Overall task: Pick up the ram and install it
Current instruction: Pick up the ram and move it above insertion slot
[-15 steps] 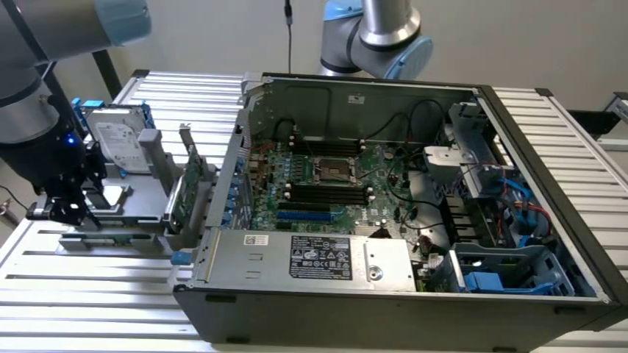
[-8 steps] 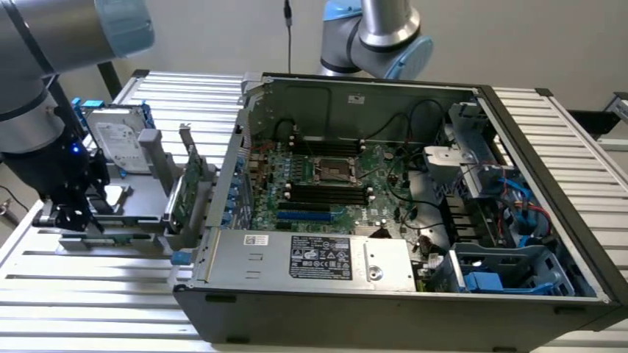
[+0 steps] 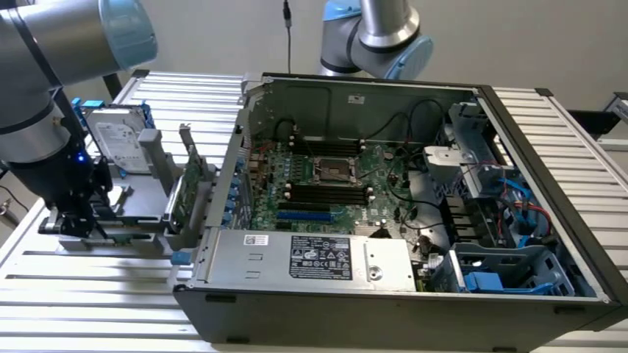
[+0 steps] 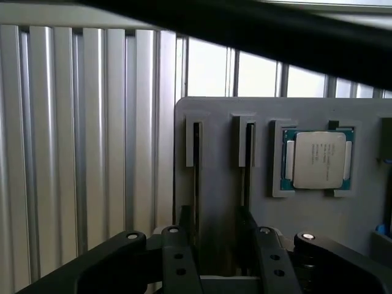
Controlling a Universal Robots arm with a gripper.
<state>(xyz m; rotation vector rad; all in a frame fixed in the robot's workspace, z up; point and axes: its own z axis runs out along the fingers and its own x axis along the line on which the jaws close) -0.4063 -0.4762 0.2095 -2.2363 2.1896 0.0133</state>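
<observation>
Wrist view shows you the tool (image 4: 214, 223), jaws apart, over a grey slotted holder (image 4: 220, 135) carrying a processor (image 4: 318, 160); exterior view adds the open computer case (image 3: 324, 99), its label (image 3: 321, 259) unreadable

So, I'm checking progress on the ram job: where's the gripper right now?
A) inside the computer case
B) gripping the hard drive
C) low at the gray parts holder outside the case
C: the gripper sits low at the gray parts holder, on the exterior view's left of the computer case.
</observation>
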